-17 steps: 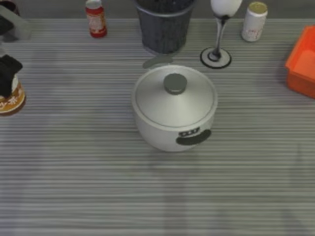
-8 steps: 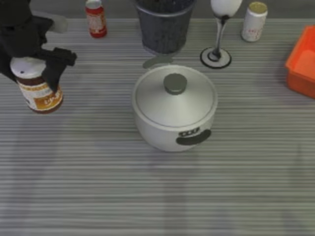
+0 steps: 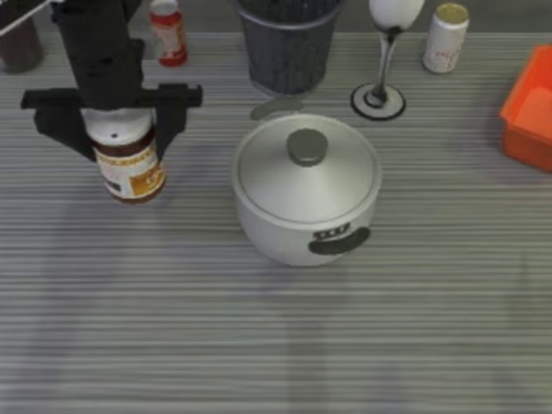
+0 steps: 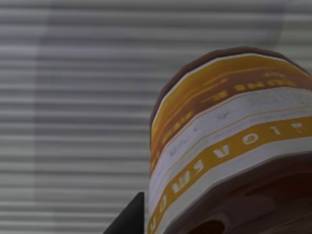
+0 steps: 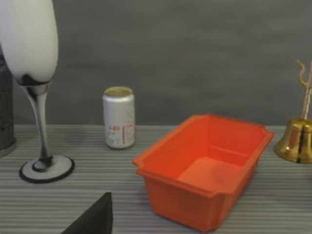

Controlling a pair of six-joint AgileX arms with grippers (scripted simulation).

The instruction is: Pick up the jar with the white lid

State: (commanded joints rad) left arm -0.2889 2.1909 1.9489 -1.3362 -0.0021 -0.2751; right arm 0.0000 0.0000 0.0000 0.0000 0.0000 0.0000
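While your left gripper sits at the table's left side, its fingers are clamped either side of the jar with the white lid, gripping it at the lid end. You see the jar hanging upright just left of the white pot, its orange-and-white label filling the left wrist view. Your right gripper is just visible at the bottom left of its wrist view; the view also shows an orange bin.
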